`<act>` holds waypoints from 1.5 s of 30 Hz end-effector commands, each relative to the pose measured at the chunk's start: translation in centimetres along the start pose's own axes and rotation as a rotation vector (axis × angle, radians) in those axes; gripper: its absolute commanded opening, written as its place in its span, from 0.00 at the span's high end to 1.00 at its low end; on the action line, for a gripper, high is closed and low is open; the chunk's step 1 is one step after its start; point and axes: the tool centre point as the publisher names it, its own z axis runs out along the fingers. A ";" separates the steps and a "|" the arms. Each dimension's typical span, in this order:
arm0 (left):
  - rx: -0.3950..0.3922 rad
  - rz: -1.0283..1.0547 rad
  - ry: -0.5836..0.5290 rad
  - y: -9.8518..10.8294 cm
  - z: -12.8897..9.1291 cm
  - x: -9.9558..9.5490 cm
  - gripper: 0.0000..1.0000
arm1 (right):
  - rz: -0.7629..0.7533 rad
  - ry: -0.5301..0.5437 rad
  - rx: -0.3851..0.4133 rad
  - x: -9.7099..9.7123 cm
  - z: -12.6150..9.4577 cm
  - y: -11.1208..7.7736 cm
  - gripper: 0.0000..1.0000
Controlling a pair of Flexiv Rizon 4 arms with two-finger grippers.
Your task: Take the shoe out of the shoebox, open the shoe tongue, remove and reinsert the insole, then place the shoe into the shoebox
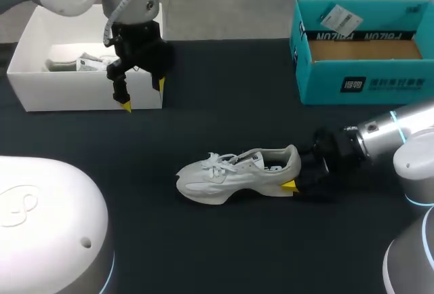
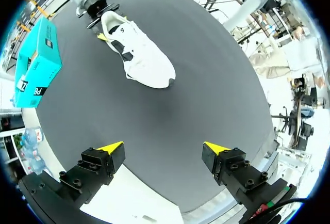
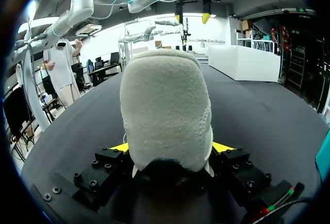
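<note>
Mid-tabletop lies the shoe (image 1: 230,175), its heel (image 1: 292,157) gripped by the right hand (image 3: 170,147); the left hand (image 1: 143,95), spread wide and empty near the far-left corner, should be lowered onto the tongue (image 1: 245,159).

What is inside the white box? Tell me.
Pale crumpled stuffing, probably paper, lies in the white box. The left hand covers the box's right part; nothing there can be seen.
</note>
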 end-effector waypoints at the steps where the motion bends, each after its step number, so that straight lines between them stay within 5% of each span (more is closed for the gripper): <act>1: 0.049 -0.376 0.024 0.0 0.0 -0.5 0.00 | 0.001 -0.002 0.003 0.1 0.5 -0.4 1.00; 3: 0.023 -0.599 -0.055 -1.2 0.0 -1.0 0.00 | 0.001 -0.002 0.003 0.1 0.5 -0.4 1.00; 4: 0.098 -0.607 -0.065 -1.8 -0.2 -0.8 0.00 | 0.001 -0.002 0.003 0.1 0.5 -0.4 1.00; 8: 0.022 -1.022 -0.249 -5.1 0.2 -1.2 0.00 | 0.001 -0.002 0.003 0.1 0.5 -0.4 1.00; 9: 0.081 -1.068 -0.194 -5.7 0.2 -1.3 0.00 | 0.001 -0.002 0.003 0.1 0.5 -0.4 1.00; 13: 0.075 -1.320 -0.164 -7.4 0.8 -2.7 0.00 | 0.001 -0.002 0.003 0.1 0.5 -0.4 1.00; 23: 0.059 -1.371 -0.101 -12.8 2.2 -3.9 0.00 | 0.001 -0.002 0.003 0.1 0.5 -0.4 1.00; 45: 0.099 -1.369 -0.067 -13.1 2.2 -3.5 0.00 | 0.001 -0.002 0.003 0.1 0.5 -0.4 1.00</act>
